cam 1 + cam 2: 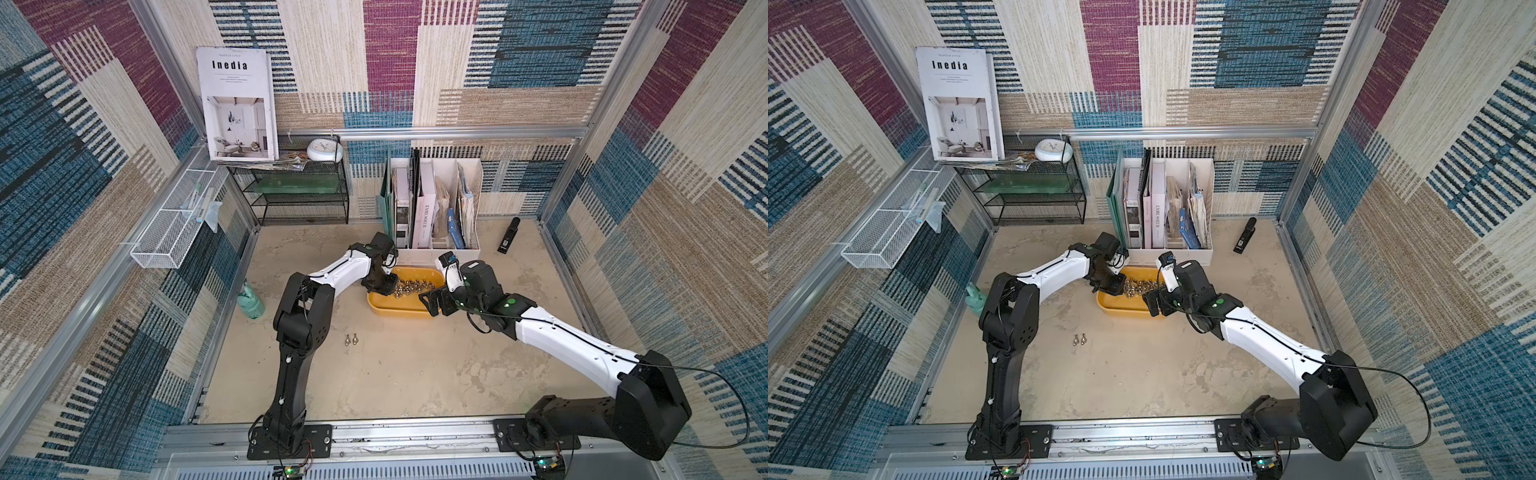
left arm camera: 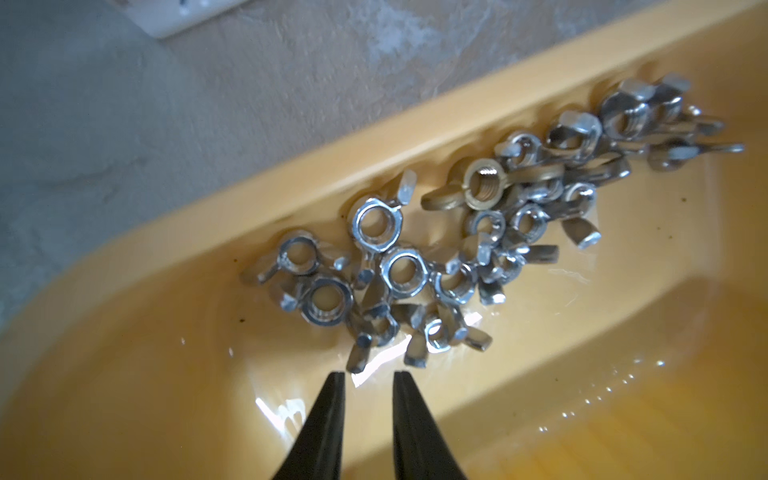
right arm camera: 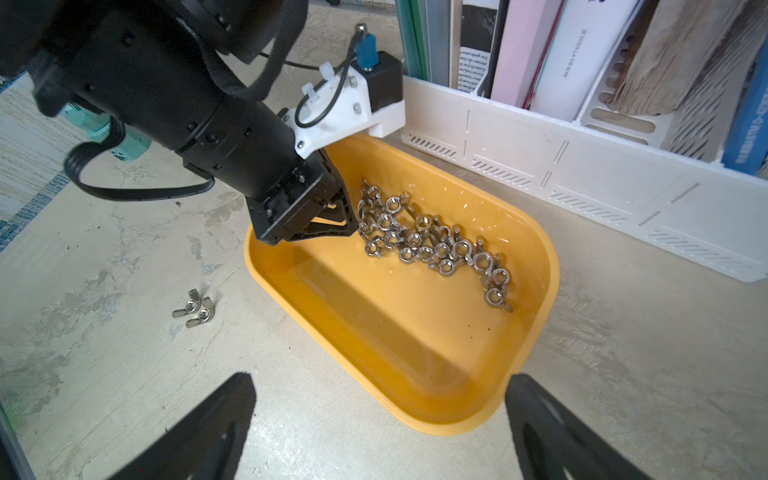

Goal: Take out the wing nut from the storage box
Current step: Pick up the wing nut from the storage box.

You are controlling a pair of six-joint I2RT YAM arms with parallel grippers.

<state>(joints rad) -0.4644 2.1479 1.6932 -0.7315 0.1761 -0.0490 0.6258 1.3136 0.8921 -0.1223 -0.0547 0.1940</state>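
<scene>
In the storage box [image 1: 399, 311] [image 1: 1126, 310] [image 2: 291, 178] [image 3: 457, 430], nearer the long wall on the side of the white file holder [image 1: 436, 249] [image 3: 540, 174], saw a heap of wing nuts [image 1: 409, 287] [image 1: 1140, 286] [image 2: 399, 270] [image 3: 424, 245] lying in a crooked row. Saw the rest of the box floor bare and yellow.

Found the left gripper [image 1: 388, 289] [image 1: 1119, 287] [image 2: 368, 376] [image 3: 353, 228] dipped down inside the box at one end of that heap. Looked through the left wrist view and saw its two thin black fingers [image 2: 328, 415] pointing at the nuts, with the heap just past the tips. Saw one wing of the nearest wing nut [image 2: 356, 357] just beside one fingertip. Could not tell if touching or not. Saw only a small gap between the two fingers, so a little bit open, with nothing but shiny yellow floor in the gap. Held no nut at all.

Found the right gripper [image 1: 430, 301] [image 3: 380, 382] at the short end of the box on the right arm's side. Saw its fingers [image 3: 216, 415] spread very wide, with the rounded end of the box showing between them in the right wrist view. Held nothing. Was not touching the rim.

Out on the table [image 1: 415, 374], well apart from the box and on the left arm's side, spotted two loose wing nuts [image 1: 351, 340] [image 1: 1079, 340] [image 3: 193, 309] lying side by side
</scene>
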